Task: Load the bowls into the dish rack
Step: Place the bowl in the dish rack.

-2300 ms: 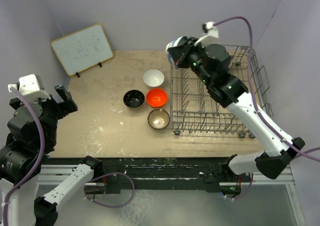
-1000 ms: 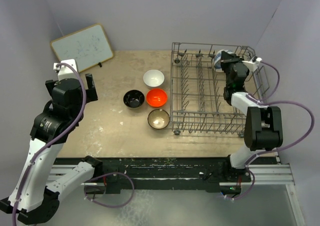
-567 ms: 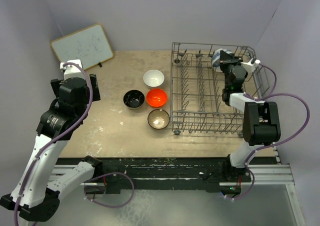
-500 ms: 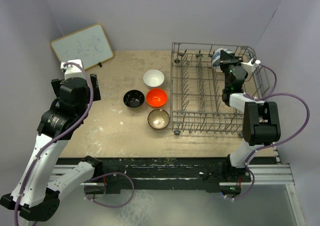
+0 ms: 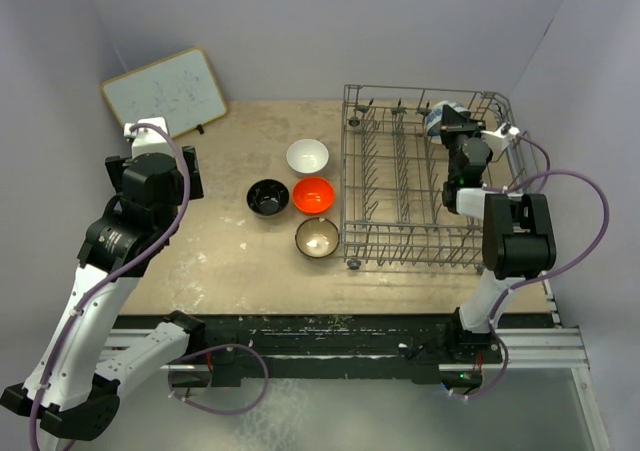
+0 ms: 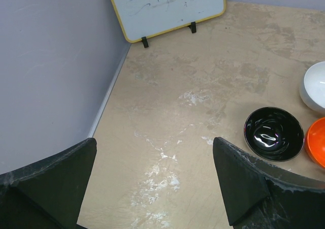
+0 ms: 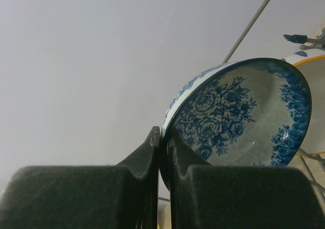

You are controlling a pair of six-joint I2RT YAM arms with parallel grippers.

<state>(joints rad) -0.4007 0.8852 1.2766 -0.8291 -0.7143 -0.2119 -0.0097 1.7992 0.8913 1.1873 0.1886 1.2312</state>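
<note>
My right gripper [image 5: 447, 123] is shut on the rim of the blue-and-white patterned bowl [image 5: 436, 119], holding it on edge over the far right part of the grey wire dish rack [image 5: 400, 233]. In the right wrist view the bowl [image 7: 238, 118] is pinched between my fingers [image 7: 163, 137]. On the table left of the rack lie the white bowl [image 5: 307, 156], the black bowl [image 5: 268, 197], the orange-red bowl [image 5: 313, 194] and the brown bowl with cream inside [image 5: 317, 237]. My left gripper [image 6: 157, 188] is open and empty, high over the table's left side, with the black bowl [image 6: 271, 133] to its right.
A whiteboard [image 5: 163, 96] leans at the back left; it also shows in the left wrist view [image 6: 167, 8]. A cream and yellow rim [image 7: 314, 61] shows behind the held bowl. Grey walls close in the table.
My right arm carried the patterned bowl from the rack's left back corner to its far right side and folded down. My left arm sank and swung toward the table's middle.
</note>
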